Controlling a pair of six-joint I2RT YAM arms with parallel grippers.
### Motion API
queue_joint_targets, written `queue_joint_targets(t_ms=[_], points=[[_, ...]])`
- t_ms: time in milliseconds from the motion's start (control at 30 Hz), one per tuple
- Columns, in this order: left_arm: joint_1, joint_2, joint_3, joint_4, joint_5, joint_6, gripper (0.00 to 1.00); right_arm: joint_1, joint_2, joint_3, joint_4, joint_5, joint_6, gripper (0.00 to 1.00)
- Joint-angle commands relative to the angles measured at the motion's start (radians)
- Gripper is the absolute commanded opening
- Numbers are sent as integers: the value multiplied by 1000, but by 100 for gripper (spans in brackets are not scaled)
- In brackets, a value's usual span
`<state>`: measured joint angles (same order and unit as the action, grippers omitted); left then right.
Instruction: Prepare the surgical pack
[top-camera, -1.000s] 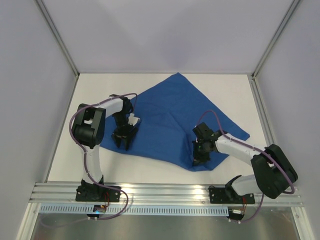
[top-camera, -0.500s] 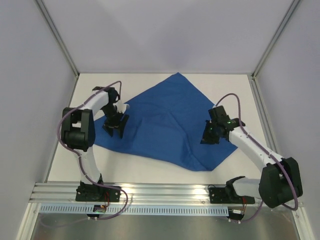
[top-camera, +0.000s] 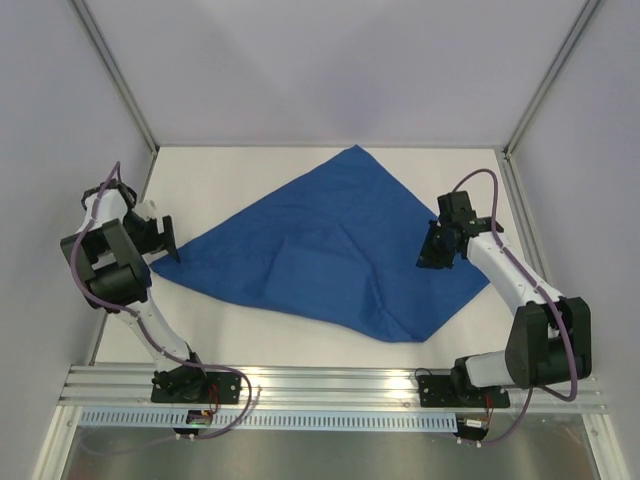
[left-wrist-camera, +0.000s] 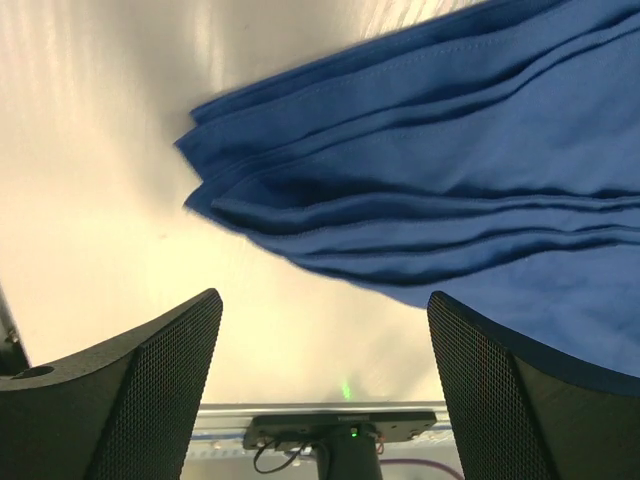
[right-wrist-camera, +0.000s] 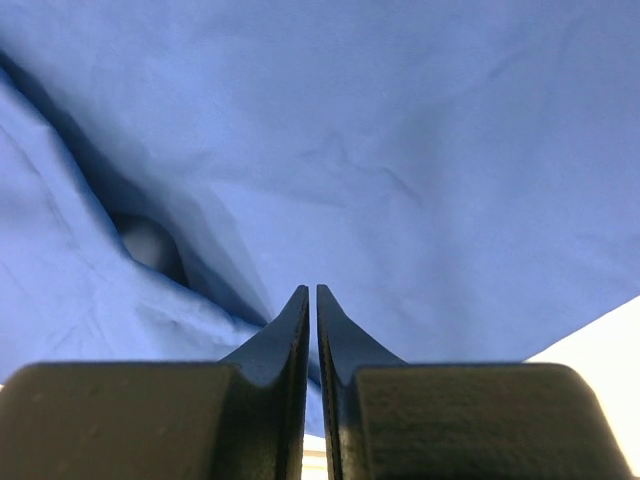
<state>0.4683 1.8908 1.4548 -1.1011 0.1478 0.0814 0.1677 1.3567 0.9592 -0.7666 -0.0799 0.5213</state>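
From above, the royal-blue drape (top-camera: 330, 250) lies opened out as a rough diamond on the white table (top-camera: 250, 330), one corner pointing far, one near, one to each side, with a few soft creases across its middle. The left gripper (top-camera: 168, 243) sits at the drape's left corner, close to the table's left edge; the right gripper (top-camera: 428, 260) hangs over the cloth's right part, inside its right corner. In the left wrist view, the left gripper (left-wrist-camera: 325, 345) has its jaws wide apart with nothing between them; its mesh-faced fingers (left-wrist-camera: 140, 385) frame bare table (left-wrist-camera: 100, 150), and the drape (left-wrist-camera: 450, 170) lies beyond them to the far right, its corner bunched into several stacked folds. In the right wrist view, the right gripper (right-wrist-camera: 311, 292) has its jaws almost together, only a hairline slit left, tips low over the drape (right-wrist-camera: 400, 130). A dark fold runs up to the tips from the left; whether any cloth is caught there cannot be told. A sliver of table (right-wrist-camera: 600, 340) shows at lower right.
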Motion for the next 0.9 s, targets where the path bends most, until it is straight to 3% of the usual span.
queue_joint_targets(t_ms=[0, 200, 567, 667, 767, 833, 867], points=[[-19, 51, 48, 30, 45, -34, 93, 0, 44, 102, 10, -34, -38, 8], [-3, 143, 62, 70, -11, -52, 93, 0, 96, 194, -28, -52, -58, 8], [23, 201, 75, 92, -20, -57, 91, 19, 116, 185, 1, -72, -23, 8], [21, 228, 75, 96, -25, -52, 84, 35, 127, 205, 1, -84, -32, 8], [23, 226, 72, 109, 28, -43, 66, 62, 154, 223, 3, -112, -53, 8], [23, 215, 73, 113, 93, -19, 44, 84, 177, 228, 10, -133, -61, 9], [21, 211, 75, 113, 116, -9, 38, 90, 185, 227, 15, -138, -61, 9]])
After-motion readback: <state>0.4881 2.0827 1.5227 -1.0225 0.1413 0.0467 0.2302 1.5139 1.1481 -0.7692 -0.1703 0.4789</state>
